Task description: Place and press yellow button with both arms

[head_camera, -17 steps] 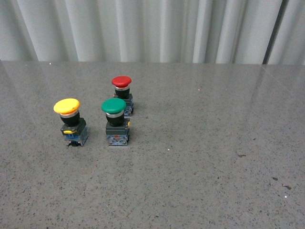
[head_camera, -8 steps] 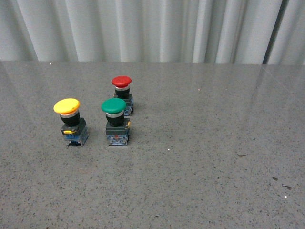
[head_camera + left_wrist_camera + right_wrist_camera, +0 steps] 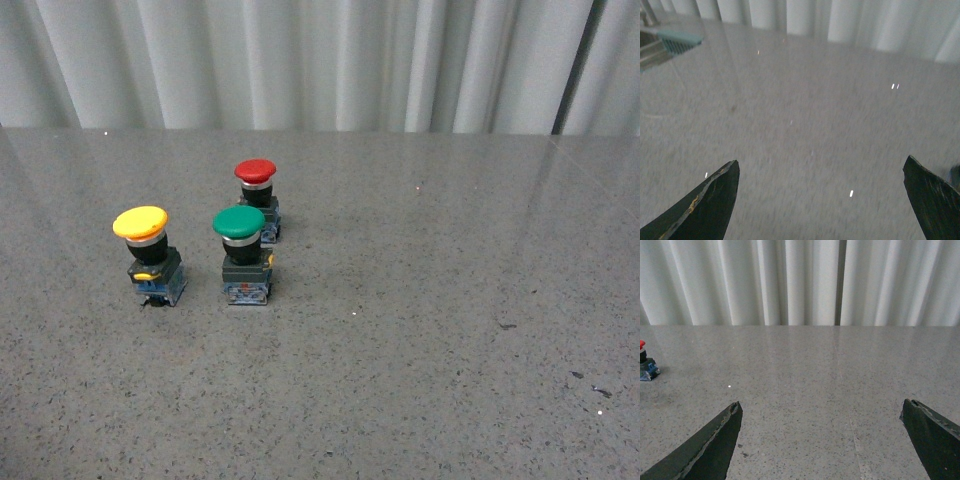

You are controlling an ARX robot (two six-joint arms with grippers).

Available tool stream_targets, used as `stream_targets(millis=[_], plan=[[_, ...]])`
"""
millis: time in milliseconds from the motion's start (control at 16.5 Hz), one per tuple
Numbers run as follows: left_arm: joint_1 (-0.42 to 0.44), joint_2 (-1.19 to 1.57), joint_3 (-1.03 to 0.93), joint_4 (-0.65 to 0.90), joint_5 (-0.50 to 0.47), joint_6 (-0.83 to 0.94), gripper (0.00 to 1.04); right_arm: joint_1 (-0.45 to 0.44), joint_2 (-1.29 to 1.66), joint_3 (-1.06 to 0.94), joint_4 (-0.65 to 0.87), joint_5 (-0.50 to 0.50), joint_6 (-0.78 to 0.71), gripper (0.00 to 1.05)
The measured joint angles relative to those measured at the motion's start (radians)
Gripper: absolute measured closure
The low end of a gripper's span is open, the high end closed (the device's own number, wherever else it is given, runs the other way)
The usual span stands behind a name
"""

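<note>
Yellow-capped, the yellow button point(image 3: 148, 250) stands on its black and blue base at the left of the grey worktop point(image 3: 430, 330), with its long axis upright and its cap facing up. The green button point(image 3: 243, 255) is beside it, the red button point(image 3: 257, 195) behind that. The left claw point(image 3: 820, 165) and right claw point(image 3: 821, 404) both hang spread wide, empty. I'd judge the opening reach is in hand. Next, one claw must grip the base, clear of the green neighbour.

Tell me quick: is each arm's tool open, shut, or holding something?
Left tool: open, holding nothing.
Right tool: open, holding nothing.
</note>
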Motion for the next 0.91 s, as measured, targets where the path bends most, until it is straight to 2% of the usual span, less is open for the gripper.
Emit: stream_targets(millis=[121, 242, 423, 484, 544, 605, 665, 907], plan=[[0.028, 0.078, 0.047, 0.065, 0.028, 0.013, 0.07, 0.0, 0.0, 0.0, 0.0, 0.0, 0.0, 0.07], [0.05, 0.319, 0.192, 0.162, 0.105, 0.045, 0.07, 0.0, 0.0, 0.0, -0.001, 0.0, 0.0, 0.07], [-0.032, 0.663, 0.414, 0.103, 0.221, 0.074, 0.07, 0.0, 0.0, 0.0, 0.0, 0.0, 0.0, 0.07], [-0.052, 0.719, 0.459, 0.094, 0.232, 0.075, 0.07, 0.0, 0.0, 0.0, 0.0, 0.0, 0.0, 0.07], [-0.135, 0.871, 0.585, 0.073, 0.256, 0.072, 0.07, 0.0, 0.0, 0.0, 0.0, 0.0, 0.0, 0.07], [-0.211, 0.959, 0.6, 0.061, 0.225, 0.042, 0.07, 0.0, 0.0, 0.0, 0.0, 0.0, 0.0, 0.07], [-0.236, 0.978, 0.6, 0.064, 0.217, 0.026, 0.07, 0.0, 0.0, 0.0, 0.0, 0.0, 0.0, 0.07], [-0.267, 0.993, 0.557, 0.105, 0.198, -0.009, 0.07, 0.0, 0.0, 0.0, 0.0, 0.0, 0.0, 0.07]])
